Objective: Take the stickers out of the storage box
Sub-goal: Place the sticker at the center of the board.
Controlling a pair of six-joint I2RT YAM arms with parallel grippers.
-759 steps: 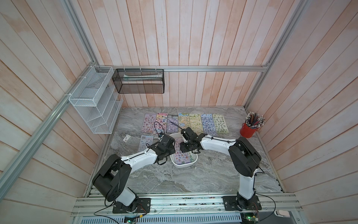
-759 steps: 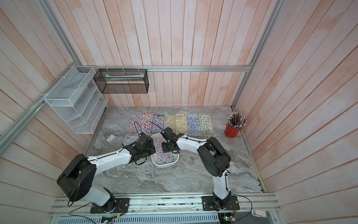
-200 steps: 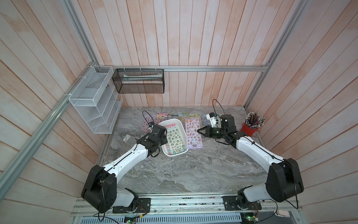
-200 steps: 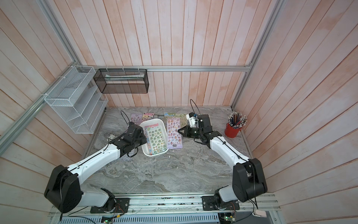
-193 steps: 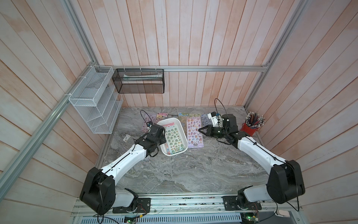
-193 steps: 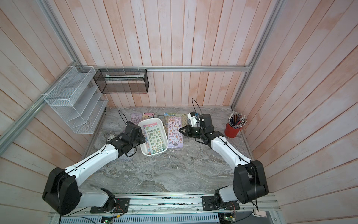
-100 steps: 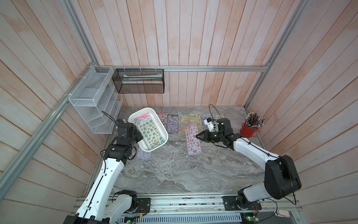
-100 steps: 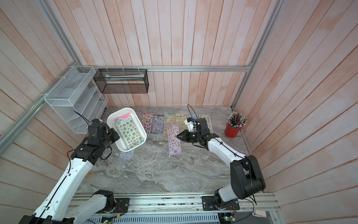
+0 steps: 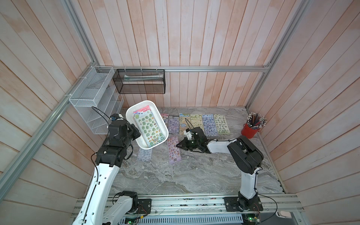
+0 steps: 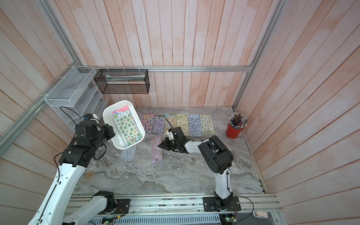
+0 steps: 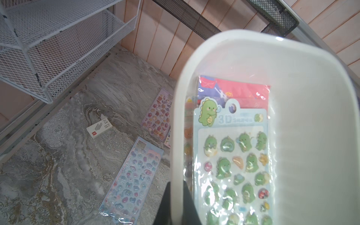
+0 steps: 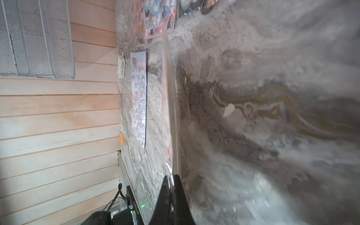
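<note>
Over the marble tabletop, robot's left side: the storage box [image 9: 130,119] hung in the air, tipped toward the middle of the table and clear of the surface in both top views.
Left gripper: the left gripper [image 11: 176,187] was clamped on the box's long rim, 1 finger inside the wall and 1 outside.
Stickers in the box: a green dinosaur sheet [image 11: 233,165] lay on top, with a red sheet [image 11: 243,91] showing beneath it. More edges peeked out at 1 side, but their number was unclear.
Right gripper: the right gripper [image 9: 177,145] sat low at the table, its jaws pressed together on the clear sleeve edge of a pink sheet [image 9: 173,150]. Whether that sheet lay fully flat could not be told.
Stickers already out: a row of sheets [image 10: 182,122], at least 6, lay side by side near the back wall. A blue sheet [image 9: 144,154] lay partly beneath the raised box.
Handling: the sheets looked light, thin and bendy, and their glossy sleeves were probably slippery. An exposed short end or sleeve edge seemed the best place to pinch. In a tipped box the stack might slide.
Surface: the table [image 9: 194,175] was smooth, flat, grey veined stone.
Room: the walls were pale wooden planks. A white wire rack [image 9: 93,109] hung on the robot's left and a black mesh basket [image 9: 140,83] at the back. A red cup of pencils [image 9: 250,130] stood in the far right corner, and a small white carton [image 11: 98,127] lay by the left wall.
</note>
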